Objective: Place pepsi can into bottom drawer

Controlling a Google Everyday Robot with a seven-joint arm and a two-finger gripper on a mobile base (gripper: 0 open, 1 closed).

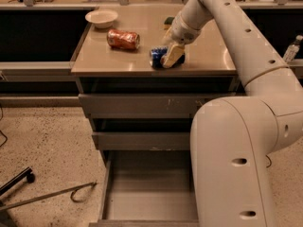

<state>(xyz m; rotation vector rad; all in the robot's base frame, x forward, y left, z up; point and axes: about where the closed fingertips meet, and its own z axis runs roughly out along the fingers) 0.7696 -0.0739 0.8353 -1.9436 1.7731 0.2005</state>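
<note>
The pepsi can, blue with silver ends, lies on its side on the tan counter top near the front edge. My gripper reaches down from the upper right and sits right at the can, covering its right part. The bottom drawer is pulled out below the cabinet, and its flat grey floor shows nothing on it. My arm's big white body hides the drawer's right side.
An orange-red soda can lies left of the pepsi can, and a white bowl stands behind it. Two shut grey drawers sit above the open one. A metal rod and a wheeled leg lie on the floor at left.
</note>
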